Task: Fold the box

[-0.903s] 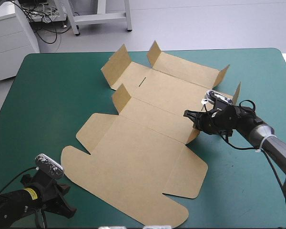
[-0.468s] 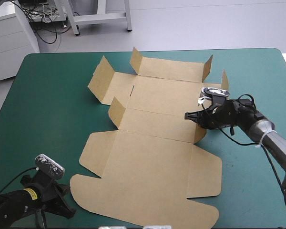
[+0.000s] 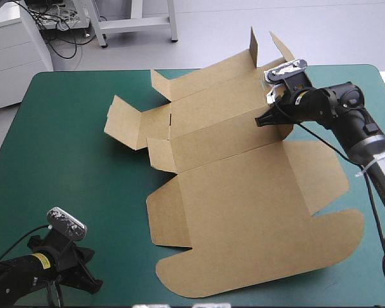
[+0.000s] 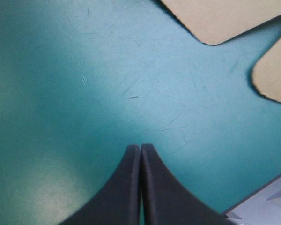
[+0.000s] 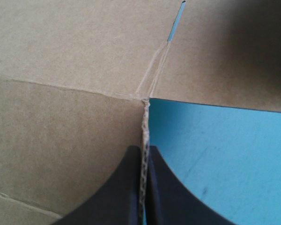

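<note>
Teal-green table (image 3: 64,128) on a pale grey floor (image 3: 276,32).
In the high view the table's teal-green cover fills most of the scene, its far corners rounded, lit evenly with only soft shadows. The smooth floor lies beyond the far edge. Off the far left corner stands a white cabinet (image 3: 16,64). Beside it black cables (image 3: 65,46) trail over the floor, near the pale legs of a metal frame (image 3: 138,24).

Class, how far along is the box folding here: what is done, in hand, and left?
Done: little. The box lies mostly flat on the table; small flaps at its far end stand up, and its far right side is held up off the table. In hand: the right gripper is shut on the box's side edge. Left: raising and tucking the walls; the left gripper is shut over bare table, holding nothing.
</note>
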{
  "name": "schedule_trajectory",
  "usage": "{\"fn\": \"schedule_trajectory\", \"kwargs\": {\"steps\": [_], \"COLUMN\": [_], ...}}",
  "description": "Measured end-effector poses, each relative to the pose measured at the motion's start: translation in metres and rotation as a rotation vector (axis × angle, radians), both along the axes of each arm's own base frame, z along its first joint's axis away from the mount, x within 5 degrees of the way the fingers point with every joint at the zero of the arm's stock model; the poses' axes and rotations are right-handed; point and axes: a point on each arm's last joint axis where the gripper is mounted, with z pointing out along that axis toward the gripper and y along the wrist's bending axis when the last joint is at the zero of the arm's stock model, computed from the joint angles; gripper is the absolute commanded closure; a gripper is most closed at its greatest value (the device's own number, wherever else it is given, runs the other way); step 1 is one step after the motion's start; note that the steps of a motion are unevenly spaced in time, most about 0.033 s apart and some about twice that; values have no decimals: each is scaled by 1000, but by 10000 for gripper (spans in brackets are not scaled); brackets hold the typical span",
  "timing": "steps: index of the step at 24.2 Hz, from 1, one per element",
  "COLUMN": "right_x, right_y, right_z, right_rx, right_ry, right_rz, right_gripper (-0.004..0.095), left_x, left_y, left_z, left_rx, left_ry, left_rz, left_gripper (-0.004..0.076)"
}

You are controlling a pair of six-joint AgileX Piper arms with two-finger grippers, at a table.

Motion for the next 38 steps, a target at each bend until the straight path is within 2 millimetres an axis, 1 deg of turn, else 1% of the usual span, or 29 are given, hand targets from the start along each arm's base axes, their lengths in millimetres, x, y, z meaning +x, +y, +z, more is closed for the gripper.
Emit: {"fn": "schedule_trajectory", "kwargs": {"steps": [3, 4, 6, 8, 15, 17, 19, 21, 22, 26, 28, 31, 32, 33, 35, 38], "right_x": [0, 1, 4, 9, 30, 34, 38, 42, 44, 45, 42, 35, 31, 30, 30, 37], "right_y": [2, 3, 4, 7, 18, 21, 25, 30, 35, 45, 59, 76, 85, 88, 97, 101], "right_z": [15, 17, 16, 10, -24, -29, -34, -39, -39, -38, -34, -33, -33, -34, -39, -54], "right_rx": [-49, -66, -99, -130, -214, -224, -229, -215, -202, -168, -194, -256, -286, -296, -332, -355], "right_ry": [-40, -44, -34, -16, 36, 34, 23, -2, -33, -106, -188, -252, -279, -289, -307, -299], "right_rz": [78, 104, 147, 183, 355, 397, 438, 492, 540, 633, 729, 842, 899, 916, 974, 1019], "right_gripper": [931, 931, 932, 932, 932, 932, 932, 932, 932, 932, 932, 932, 932, 932, 932, 931], "left_x": [0, 0, 0, 0, 0, 0, 0, 1, 1, 1, -1, 0, 0, 0, 0, 0], "left_y": [0, 0, 0, 0, 0, 0, 0, 0, 0, 0, 0, 2, 2, 2, 2, 2], "left_z": [0, 0, 0, 0, 0, 1, 5, 17, 28, 47, 63, 67, 67, 67, 67, 67], "left_rx": [-1, -1, -2, -3, -4, -4, -7, -18, -27, -44, -55, -43, -36, -36, -35, -41], "left_ry": [0, 1, 1, 2, 2, 0, -11, -51, -83, -147, -199, -223, -225, -225, -225, -223], "left_rz": [1, 2, 4, 5, 7, 7, 6, 6, 6, 5, 6, 11, 12, 12, 13, 21], "left_gripper": [756, 756, 756, 756, 756, 756, 756, 756, 756, 756, 756, 756, 756, 756, 756, 756]}}
